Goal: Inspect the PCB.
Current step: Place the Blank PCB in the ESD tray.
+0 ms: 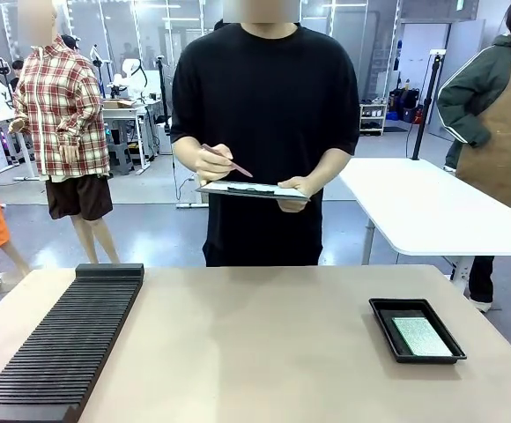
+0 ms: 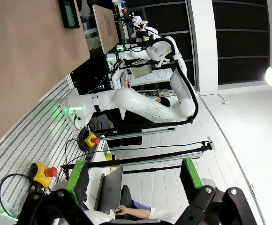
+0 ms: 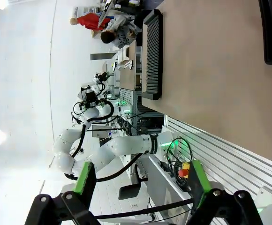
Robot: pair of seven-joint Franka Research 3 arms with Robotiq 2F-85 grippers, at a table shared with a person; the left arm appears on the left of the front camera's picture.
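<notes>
PCB (image 1: 421,336) laid in tray (image 1: 386,320), bench (image 1: 255,352) right | slotted rack (image 1: 66,339) placed left | clipboard (image 1: 252,189) held behind bench

Robot and person: appearance
Left gripper (image 2: 133,176) and right gripper (image 3: 139,181): black linkages, green pads; white rounded arm segments. Person (image 1: 264,106): black short-sleeved T-shirt.

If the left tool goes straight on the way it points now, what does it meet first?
Between the open fingers of the left tool, the line runs off the table toward the other white arm and its stand. That arm looks first, though depth is unclear.
</notes>
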